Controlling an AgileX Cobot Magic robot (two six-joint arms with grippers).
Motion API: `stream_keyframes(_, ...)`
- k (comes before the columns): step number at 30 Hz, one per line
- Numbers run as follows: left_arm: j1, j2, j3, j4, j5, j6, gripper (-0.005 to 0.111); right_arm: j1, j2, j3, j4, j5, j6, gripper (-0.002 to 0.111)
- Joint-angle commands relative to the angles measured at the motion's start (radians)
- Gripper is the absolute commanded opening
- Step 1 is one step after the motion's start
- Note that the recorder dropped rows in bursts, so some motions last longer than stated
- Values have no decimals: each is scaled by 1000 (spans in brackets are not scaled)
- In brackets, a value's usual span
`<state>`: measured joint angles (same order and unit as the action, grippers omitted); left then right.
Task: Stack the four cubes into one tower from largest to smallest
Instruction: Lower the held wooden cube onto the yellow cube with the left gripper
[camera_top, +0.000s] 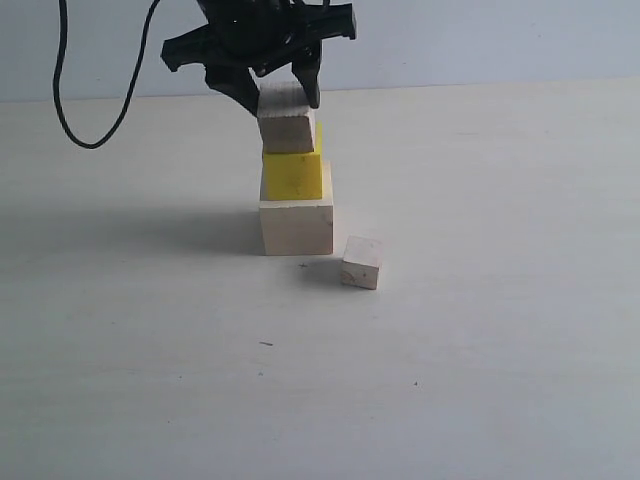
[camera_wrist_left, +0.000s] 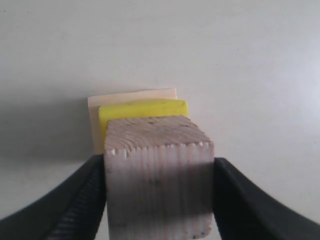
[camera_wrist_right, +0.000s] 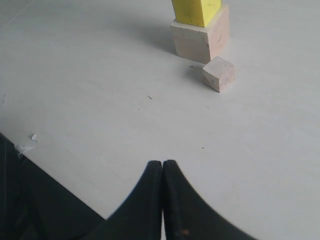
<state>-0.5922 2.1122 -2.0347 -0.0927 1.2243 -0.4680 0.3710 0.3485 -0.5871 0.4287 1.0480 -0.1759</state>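
Observation:
The large wooden cube (camera_top: 297, 227) stands on the white table with the yellow cube (camera_top: 292, 176) on top of it. My left gripper (camera_top: 280, 103) is shut on the medium wooden cube (camera_top: 287, 130), whose underside meets the yellow cube's top, slightly askew. In the left wrist view both fingers (camera_wrist_left: 85, 200) press the medium cube's (camera_wrist_left: 159, 145) sides, with the yellow cube (camera_wrist_left: 142, 109) and large cube (camera_wrist_left: 130, 96) beneath. The small wooden cube (camera_top: 361, 263) lies on the table just right of the stack's base. My right gripper (camera_wrist_right: 163, 167) is shut and empty, well away from the small cube (camera_wrist_right: 219, 73).
A black cable (camera_top: 90, 140) hangs down over the table's back left. In the right wrist view the table's edge (camera_wrist_right: 30, 150) runs close to the right gripper, with dark space below it.

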Motion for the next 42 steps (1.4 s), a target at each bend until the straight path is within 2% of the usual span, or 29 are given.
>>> stream_keyframes(1,-5,-3,2,11,-3,-7,0,2,-2,3,-2,-7,-7,0)
stream_keyframes(6,-5,-3,2,9,-3,-7,0,2,-2,3,-2,-7,-7,0)
stream_keyframes(8,-5,-3,2,5,-3,-7,3,2,-2,3,-2,-7,-7,0)
stream_keyframes(16,-5,-3,2,-17,-3,-7,47,2,-2,3,-2,-7,-7,0)
stream_keyframes(20,-5,-3,2,-26,-3,-7,61,2,-2,3,-2,-7,-7,0)
stream_keyframes(42,-5,-3,2,36,-3,-26,62,2,-2,3,-2,-7,-7,0)
